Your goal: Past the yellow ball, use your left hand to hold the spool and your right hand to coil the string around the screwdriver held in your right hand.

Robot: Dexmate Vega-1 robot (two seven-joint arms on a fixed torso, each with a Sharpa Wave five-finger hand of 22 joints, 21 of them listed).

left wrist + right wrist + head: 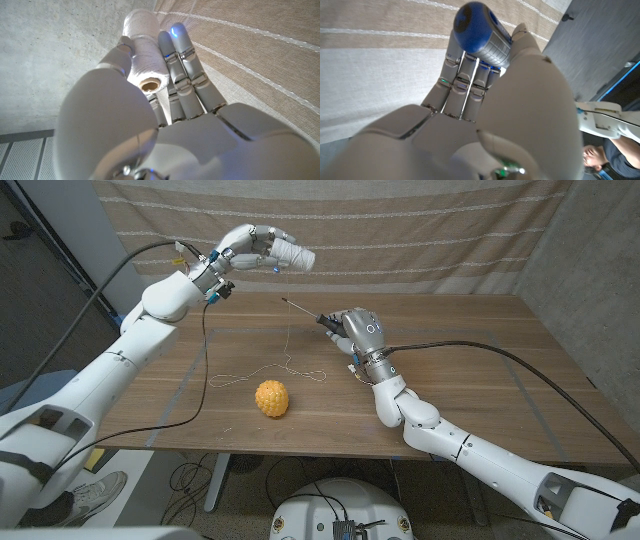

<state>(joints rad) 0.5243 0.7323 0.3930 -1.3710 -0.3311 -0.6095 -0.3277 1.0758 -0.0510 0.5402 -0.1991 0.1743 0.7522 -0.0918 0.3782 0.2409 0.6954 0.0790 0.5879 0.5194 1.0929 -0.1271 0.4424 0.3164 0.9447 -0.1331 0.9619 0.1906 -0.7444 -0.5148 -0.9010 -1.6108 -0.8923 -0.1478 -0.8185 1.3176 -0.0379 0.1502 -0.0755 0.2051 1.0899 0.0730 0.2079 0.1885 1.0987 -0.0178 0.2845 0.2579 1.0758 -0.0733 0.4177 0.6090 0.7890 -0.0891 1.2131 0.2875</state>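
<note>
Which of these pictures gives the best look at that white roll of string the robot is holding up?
The left wrist view: the spool is close up, gripped in the left hand, its wound string and hollow core plain to see. The head view shows it small and far off, raised above the table. In the right wrist view I cannot find it.

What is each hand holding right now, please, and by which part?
The left hand grips the spool around its wound body, raised above the table. The right hand grips the screwdriver by its blue handle, shaft pointing out.
</note>
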